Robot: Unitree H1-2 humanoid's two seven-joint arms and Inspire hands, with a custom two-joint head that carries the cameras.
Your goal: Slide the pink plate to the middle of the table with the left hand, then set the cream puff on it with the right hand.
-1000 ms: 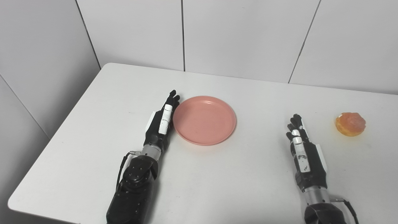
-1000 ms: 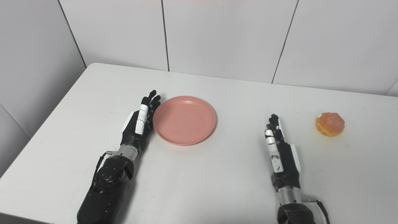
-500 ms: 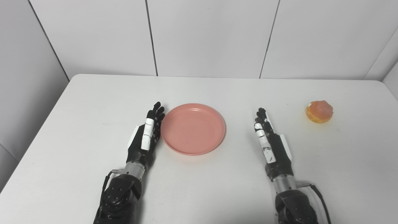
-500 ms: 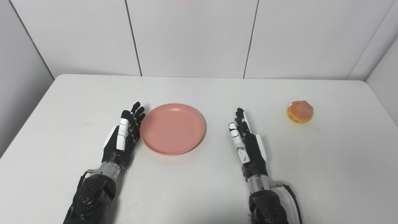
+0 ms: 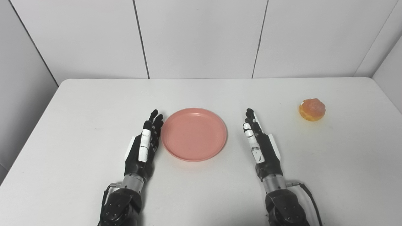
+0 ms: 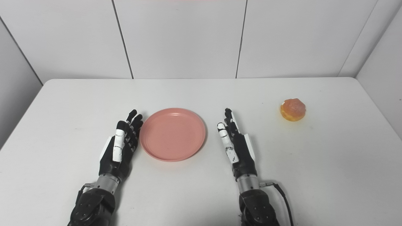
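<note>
- My left hand (image 5: pixel 143 149) lay edge-on on the white table (image 5: pixel 78 131), fingers straight and together, holding nothing, its palm side just beside the left rim of the pink plate (image 5: pixel 194 134); I could not tell whether it was actually touching the rim.
- The pink plate sat flat, a little left of the table's middle, between my two hands, and it was empty.
- I judged the slide as still under way. To close it out well, I would move the left hand further right and low, against the rim, so the plate wasn't tipped.
- My right hand (image 5: pixel 261 145) rested edge-on to the right of the plate, a little apart from it, fingers extended and together, gripping nothing.
- The cream puff (image 5: pixel 312 109) sat alone, well apart from that hand, toward the table's far right.
- For the pickup I would lift the right hand clear first, come over the puff from above, spread the fingers and close gently; it looked soft and easily squashed.
</note>
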